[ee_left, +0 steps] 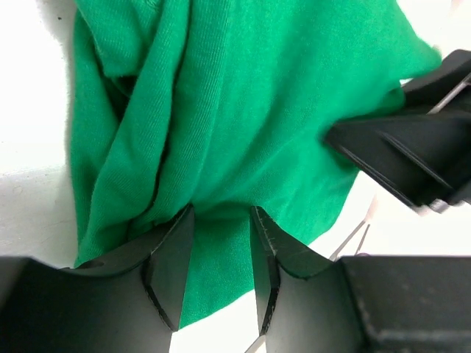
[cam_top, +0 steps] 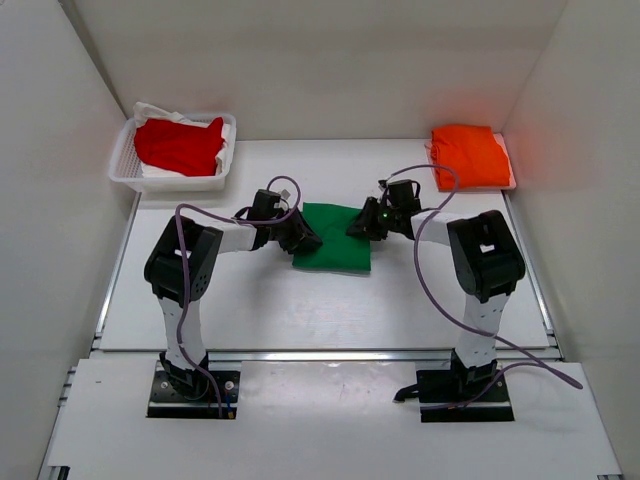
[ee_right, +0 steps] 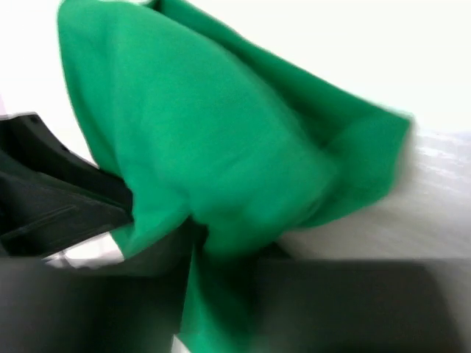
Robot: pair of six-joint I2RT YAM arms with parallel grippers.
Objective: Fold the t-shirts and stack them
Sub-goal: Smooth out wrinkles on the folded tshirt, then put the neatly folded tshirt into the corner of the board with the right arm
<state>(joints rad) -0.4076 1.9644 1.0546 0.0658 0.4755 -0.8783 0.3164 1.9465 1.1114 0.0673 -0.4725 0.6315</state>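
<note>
The bright green t-shirt (cam_top: 338,245) lies folded at the table's middle. My left gripper (cam_top: 300,238) is at its left edge and my right gripper (cam_top: 362,225) is at its far right corner. In the left wrist view the left gripper (ee_left: 221,213) is partly open around the green cloth (ee_left: 243,95), which fills the gap and bunches towards the fingers. The blurred right wrist view shows the green cloth (ee_right: 199,125) narrowing down between the dark fingers of the right gripper (ee_right: 199,243), shut on it. The orange t-shirt (cam_top: 470,155) lies folded at the back right. The red t-shirt (cam_top: 180,145) sits crumpled in the basket.
A white mesh basket (cam_top: 165,182) stands at the back left corner. White walls close the table on three sides. The right gripper's black body (ee_left: 412,154) shows at the right of the left wrist view, close to the cloth.
</note>
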